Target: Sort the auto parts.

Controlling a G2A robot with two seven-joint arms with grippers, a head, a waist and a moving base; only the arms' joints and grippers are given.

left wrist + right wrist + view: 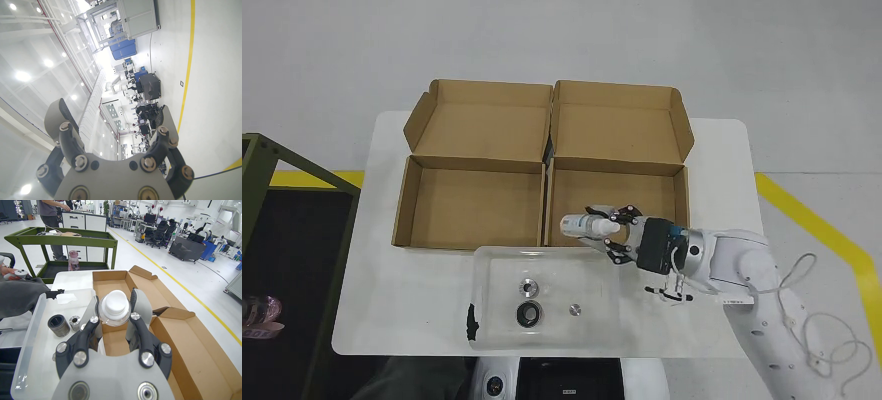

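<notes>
- Right gripper [616, 235] is grasping a white-capped bottle [584, 226] at centre frame in the top view, over the near wall of the right-hand cardboard box [617, 190], beside the clear tray [592, 285].
- Left gripper [112, 106] is released, jaws spread wide.

White-capped bottle [114, 311] gripped sideways; metal parts [530, 314] in tray [504, 272].

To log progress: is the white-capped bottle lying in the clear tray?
No, the right gripper holds the bottle above the cardboard box.
</notes>
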